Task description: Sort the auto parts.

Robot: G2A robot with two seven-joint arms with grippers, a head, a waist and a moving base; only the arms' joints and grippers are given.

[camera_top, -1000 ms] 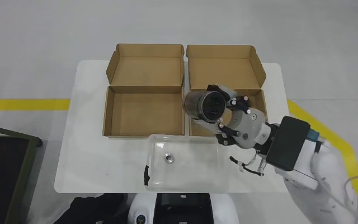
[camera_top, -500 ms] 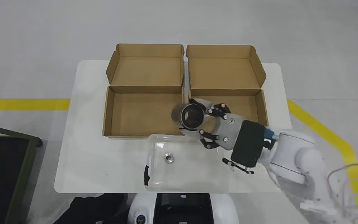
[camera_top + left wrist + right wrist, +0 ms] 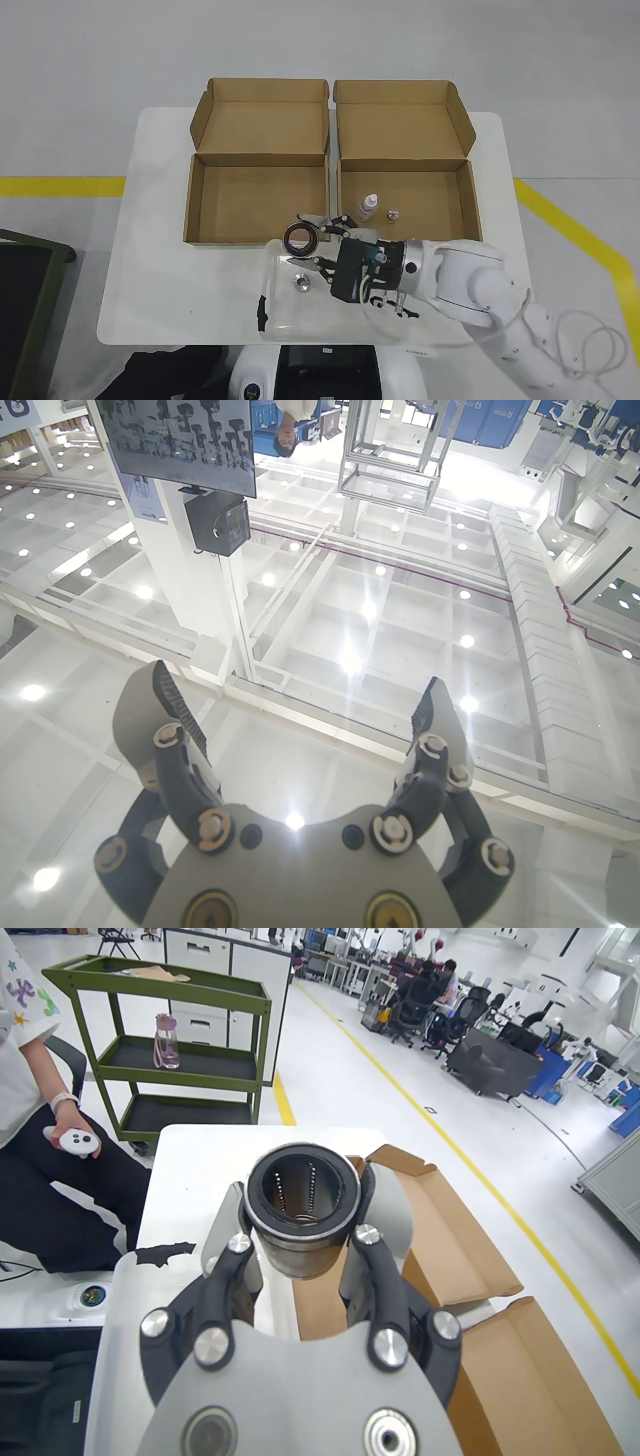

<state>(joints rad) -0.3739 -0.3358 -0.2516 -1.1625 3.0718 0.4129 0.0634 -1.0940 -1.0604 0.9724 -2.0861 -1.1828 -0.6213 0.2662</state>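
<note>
**Bearing [image 3: 299, 236] gripped over the left box's [image 3: 255, 205] near wall**
The right fingers [image 3: 395, 1213] clamped the bearing. The right box [image 3: 435, 205] held a bottle [image 3: 368, 206] and a small part [image 3: 393, 213], the clear tray [image 3: 290, 315] a nut [image 3: 301, 283]. The left wrist view showed the left fingers [image 3: 170, 705] spread, holding nothing.

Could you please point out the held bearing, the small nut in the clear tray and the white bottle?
bearing [image 3: 300, 1253]: right wrist view, steel side wall.
small nut [image 3: 301, 283]: top view, its top face.
white bottle [image 3: 368, 207]: top view, its body.

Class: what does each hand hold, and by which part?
Right hand grips the bearing by its outer wall; left hand holds nothing.
</note>
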